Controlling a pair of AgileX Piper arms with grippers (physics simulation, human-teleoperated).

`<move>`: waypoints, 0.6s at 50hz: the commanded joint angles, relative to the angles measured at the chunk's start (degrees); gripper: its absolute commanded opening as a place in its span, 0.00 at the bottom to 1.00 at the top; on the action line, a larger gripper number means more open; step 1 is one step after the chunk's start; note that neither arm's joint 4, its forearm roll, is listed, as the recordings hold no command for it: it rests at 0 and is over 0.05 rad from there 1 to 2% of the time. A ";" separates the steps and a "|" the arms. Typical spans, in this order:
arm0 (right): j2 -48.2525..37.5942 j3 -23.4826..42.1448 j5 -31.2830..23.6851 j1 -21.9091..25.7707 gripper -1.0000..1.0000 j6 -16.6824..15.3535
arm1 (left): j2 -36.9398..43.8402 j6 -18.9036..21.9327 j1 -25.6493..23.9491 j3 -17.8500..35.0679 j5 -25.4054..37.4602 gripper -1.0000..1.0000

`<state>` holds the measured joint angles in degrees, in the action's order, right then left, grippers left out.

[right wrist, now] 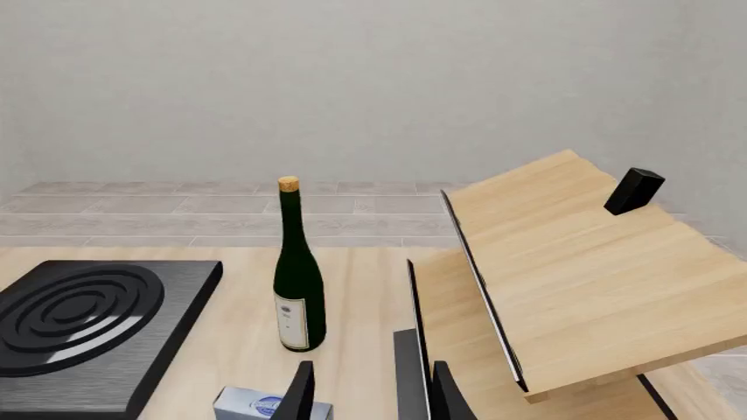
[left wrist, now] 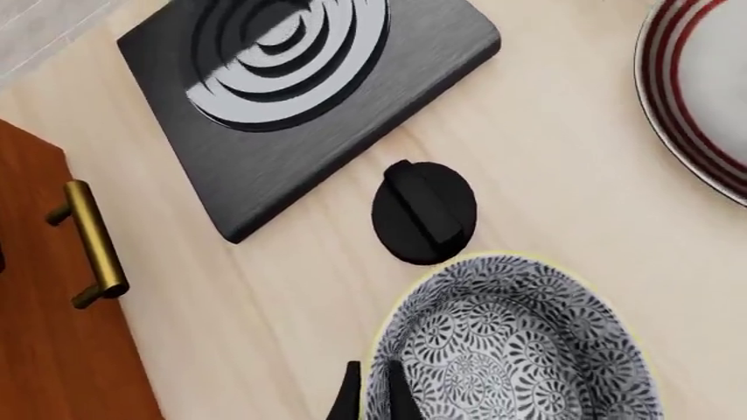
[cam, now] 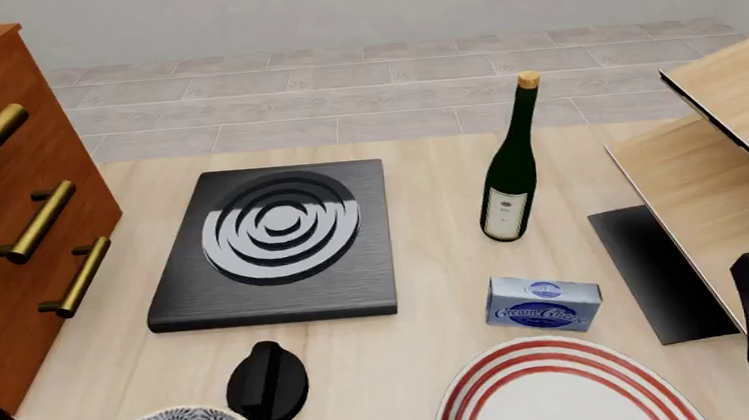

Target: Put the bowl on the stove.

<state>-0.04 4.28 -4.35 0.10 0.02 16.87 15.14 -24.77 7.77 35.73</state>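
Left gripper (left wrist: 371, 398): your left wrist view shows one finger inside the bowl (left wrist: 513, 346) wall and one outside, clamped on the rim. Front view shows only the arm beside the bowl, not the grip.
Bowl: dense black-and-white floral pattern, pale yellowish rim; sits at the bench's (cam: 435, 295) near-left corner, half cut off in front view.
Stove (cam: 277, 243): black square slab with grey-white rings, left-centre of the bench, well beyond the bowl. Nothing on it.
Knob (cam: 268, 382): black, between bowl and stove, close to the bowl rim in the left wrist view.
Right gripper (right wrist: 367, 394): fingers apart, holding nothing, seen in your right wrist view and at the right edge of the front view.
Right wrist and front: wooden rack (right wrist: 572, 280) surface.
Front and left wrist: red-ringed plate (cam: 564, 396) at the near edge.
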 commanded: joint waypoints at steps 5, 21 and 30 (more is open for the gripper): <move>0.00 0.00 0.01 -0.01 1.00 -0.01 | 4.11 -3.25 -0.59 6.46 0.56 0.00; 0.00 0.00 0.01 0.00 1.00 0.00 | 4.17 -6.33 -2.43 13.41 3.82 0.00; 0.00 0.00 0.00 -0.01 1.00 0.00 | 3.41 -7.92 -4.35 17.06 6.95 0.00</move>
<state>-0.04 4.28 -4.34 0.11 0.02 20.69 9.01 -27.43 20.60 39.94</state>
